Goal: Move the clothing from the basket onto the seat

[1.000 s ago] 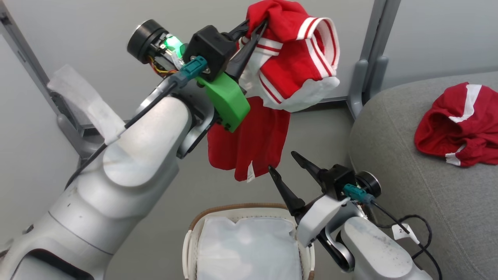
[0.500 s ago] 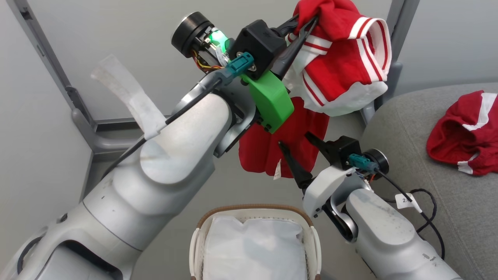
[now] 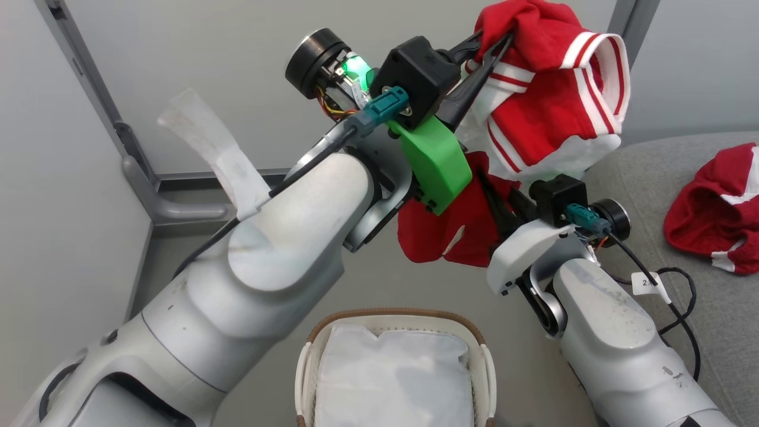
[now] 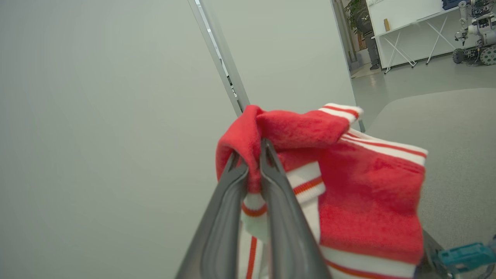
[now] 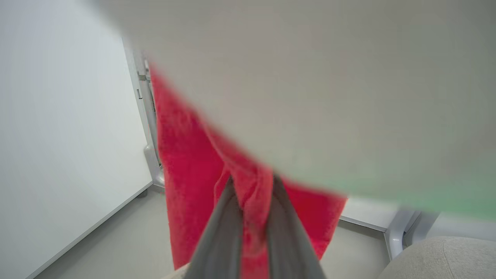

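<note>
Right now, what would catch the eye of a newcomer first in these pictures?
The red sports garment with white striped trim hangs high at top centre, pinched in the left claw, with the right claw gripping its lower part. A second red garment lies on the large grey fabric seat at right; the white oval plastic basket below shows its liner.

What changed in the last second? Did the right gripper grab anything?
The right gripper, open below the hanging red garment with white striped trim a second ago, rose and closed on its lower part. The left gripper carried the top toward the large grey fabric seat. Unchanged: the left grip, the second red garment on the seat, the white perforated basket.
</note>
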Controlling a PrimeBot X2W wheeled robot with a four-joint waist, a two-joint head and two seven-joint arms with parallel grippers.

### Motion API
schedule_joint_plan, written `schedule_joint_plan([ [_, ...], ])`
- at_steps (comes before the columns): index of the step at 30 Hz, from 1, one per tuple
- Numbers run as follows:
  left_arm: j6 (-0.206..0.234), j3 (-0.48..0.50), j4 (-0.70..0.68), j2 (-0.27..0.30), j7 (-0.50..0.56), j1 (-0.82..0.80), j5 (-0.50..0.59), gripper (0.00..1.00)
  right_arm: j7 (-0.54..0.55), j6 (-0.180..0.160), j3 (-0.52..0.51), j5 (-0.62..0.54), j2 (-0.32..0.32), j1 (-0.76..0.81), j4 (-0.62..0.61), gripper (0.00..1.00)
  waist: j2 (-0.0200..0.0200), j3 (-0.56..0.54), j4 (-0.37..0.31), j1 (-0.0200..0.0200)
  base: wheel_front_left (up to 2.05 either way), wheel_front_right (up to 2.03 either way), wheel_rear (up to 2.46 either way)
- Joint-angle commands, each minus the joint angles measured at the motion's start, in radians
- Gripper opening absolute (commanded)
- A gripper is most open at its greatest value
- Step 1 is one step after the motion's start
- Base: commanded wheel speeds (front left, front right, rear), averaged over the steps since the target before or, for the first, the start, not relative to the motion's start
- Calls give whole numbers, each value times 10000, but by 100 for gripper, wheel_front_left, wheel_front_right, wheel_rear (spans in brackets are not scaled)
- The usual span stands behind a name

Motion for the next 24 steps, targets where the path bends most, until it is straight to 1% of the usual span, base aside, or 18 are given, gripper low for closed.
schedule_joint_plan([
  [1,131,160,77,242,-43,176,-47,0,-24,-14,-66,-80,-38,111,-142,0,0,62,-62,1,0,0,0],
  [11,430,748,758,1172,-230,593,-436,0,-24,-14,160,106,-40,531,-676,0,0,283,-457,1,0,0,0],
  [14,419,857,936,1401,-378,822,-547,0,-24,-14,70,146,-40,491,-917,0,0,328,-552,1,0,0,0],
  [15,397,863,971,1463,-444,897,-567,2,-24,-14,41,154,-40,495,-971,0,0,337,-569,1,0,0,0],
  [16,365,873,1026,1518,-503,996,-617,28,-24,-14,-3,171,-40,479,-1038,0,0,351,-590,1,0,0,0],
  [17,345,889,1070,1548,-510,1104,-667,49,-24,-14,-59,178,-40,456,-1095,0,0,361,-606,1,0,0,0],
  [18,325,905,1104,1572,-568,1240,-731,95,-24,-14,-130,194,-41,424,-1155,0,0,371,-621,1,0,0,0],
  [19,307,929,1110,1594,-631,1333,-784,100,-24,-14,-174,194,-40,398,-1192,0,0,379,-628,1,0,0,0],
  [24,253,996,1092,1816,-1143,2041,-1007,100,-23,-14,-494,40,-38,253,-1397,0,0,437,-670,1,0,0,0],
])
